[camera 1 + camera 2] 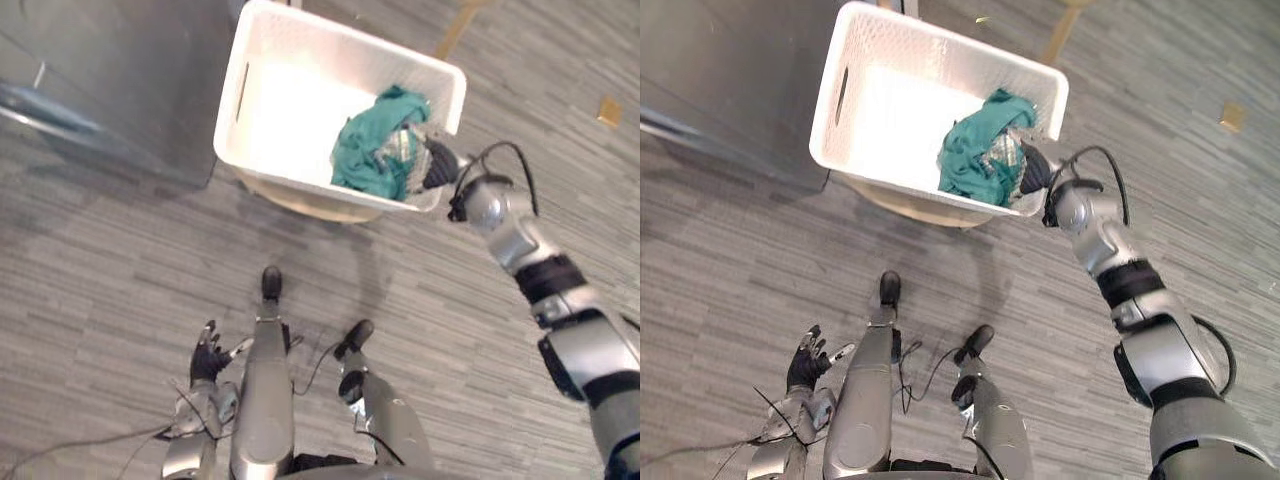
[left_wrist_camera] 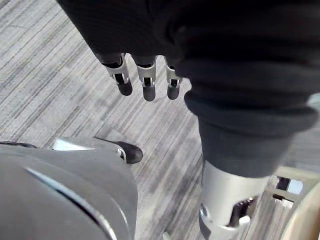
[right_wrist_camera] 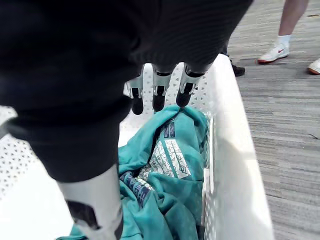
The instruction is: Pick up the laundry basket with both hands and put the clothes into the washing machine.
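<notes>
A white perforated laundry basket (image 1: 252, 90) stands on the grey floor in front of me, resting on a low beige round base (image 1: 322, 207). A crumpled teal garment (image 1: 368, 152) with a printed patch lies in its near right corner. My right hand (image 1: 437, 165) reaches over the basket's right rim (image 3: 235, 150). Its fingers (image 3: 159, 94) are relaxed just above the teal garment (image 3: 165, 195), and it holds nothing. My left hand (image 1: 208, 355) hangs low at my left side, open, with its fingers (image 2: 145, 84) spread over bare floor.
A large grey metal appliance (image 1: 100, 80) stands to the left of the basket. A person's legs in white shoes (image 3: 274, 52) stand on the floor beyond the basket. A yellow strip (image 1: 455, 30) and a small brown square (image 1: 608, 110) mark the floor at the far right.
</notes>
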You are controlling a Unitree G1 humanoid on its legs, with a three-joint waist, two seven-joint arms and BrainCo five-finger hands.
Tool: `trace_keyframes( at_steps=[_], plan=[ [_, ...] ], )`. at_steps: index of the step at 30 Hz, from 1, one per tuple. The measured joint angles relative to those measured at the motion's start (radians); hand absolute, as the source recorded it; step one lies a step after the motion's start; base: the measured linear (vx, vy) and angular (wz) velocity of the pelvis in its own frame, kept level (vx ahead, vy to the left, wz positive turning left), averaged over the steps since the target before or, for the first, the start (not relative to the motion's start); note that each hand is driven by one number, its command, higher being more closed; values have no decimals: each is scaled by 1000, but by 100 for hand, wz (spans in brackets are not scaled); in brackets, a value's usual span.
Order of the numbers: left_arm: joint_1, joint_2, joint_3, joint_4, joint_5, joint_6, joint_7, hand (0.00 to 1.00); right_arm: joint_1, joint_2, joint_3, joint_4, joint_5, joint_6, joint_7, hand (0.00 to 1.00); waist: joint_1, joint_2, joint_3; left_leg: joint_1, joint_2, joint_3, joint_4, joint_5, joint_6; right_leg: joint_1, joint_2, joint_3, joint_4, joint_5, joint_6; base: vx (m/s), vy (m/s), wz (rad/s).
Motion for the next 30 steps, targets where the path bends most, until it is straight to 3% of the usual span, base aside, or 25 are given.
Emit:
trace_keyframes(
  at_steps=[10, 16, 24, 25, 30],
  plan=[
    [-66, -10, -30, -7, -151, -41, 24, 0, -119, -8, 19, 162, -86, 37, -86, 0, 35, 3, 20, -55, 0, -17, -42, 22, 6, -47, 11, -2, -38, 83, 8, -36, 57, 4],
    [-75, -14, -32, -55, -249, -60, 23, 0, -154, -9, 56, 206, -112, 42, -94, 0, 43, 3, 41, -81, -1, -43, -64, 49, 7, -64, 16, -34, -43, 86, 10, 2, 46, 10],
    [-87, -61, -90, -118, -260, -60, 20, 0, -179, -17, 56, 267, -140, 62, -99, 0, 43, 10, 50, -124, -2, -55, -100, 75, 2, -112, 22, -56, -52, 86, 10, 30, 48, 2],
    [-89, -67, -99, -124, -259, -61, 20, 0, -180, -17, 56, 266, -135, 62, -99, 100, 43, 12, 52, -124, -2, -54, -100, 75, 2, -113, 22, -56, -52, 86, 10, 47, 61, -2],
    [-98, -75, -121, -150, -259, -61, 12, 0, -199, -18, 50, 264, -75, 62, -108, 100, 42, 14, 52, -126, -1, -48, -119, 82, -1, -127, 21, -56, -52, 86, 10, 49, 70, -3]
  ],
)
